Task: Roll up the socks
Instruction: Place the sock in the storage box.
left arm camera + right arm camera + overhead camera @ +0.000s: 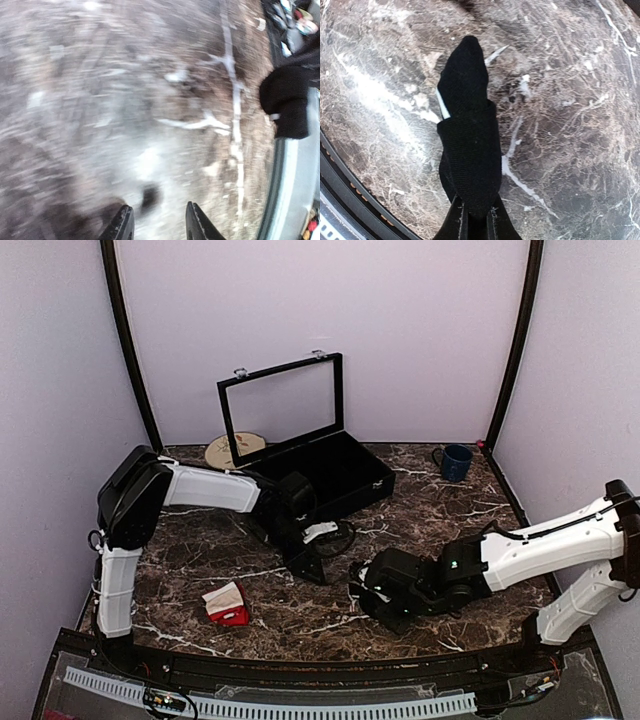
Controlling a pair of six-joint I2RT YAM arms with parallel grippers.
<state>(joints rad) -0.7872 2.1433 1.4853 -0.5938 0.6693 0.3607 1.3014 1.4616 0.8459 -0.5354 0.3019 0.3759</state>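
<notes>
While my right tool (476,222) pinches a black cloth (470,145) in front of the black case (330,475), my left tool (157,225) hangs half-open, empty; the red socks (228,603) lie on the tabletop (300,625) well off its near left corner.

Marble tabletop (100,100): motion-blurred, left wrist view. Left gripper (160,207): fingers cropped at bottom edge. Plate (224,451): partly hidden behind black case (345,475).

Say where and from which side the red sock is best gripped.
The red sock lies as a low bundle flat on the table, cream cuff on its far side. Probably best pinched across the red near part, coming straight down from above, since so flat a bundle offers little to a side approach.
</notes>
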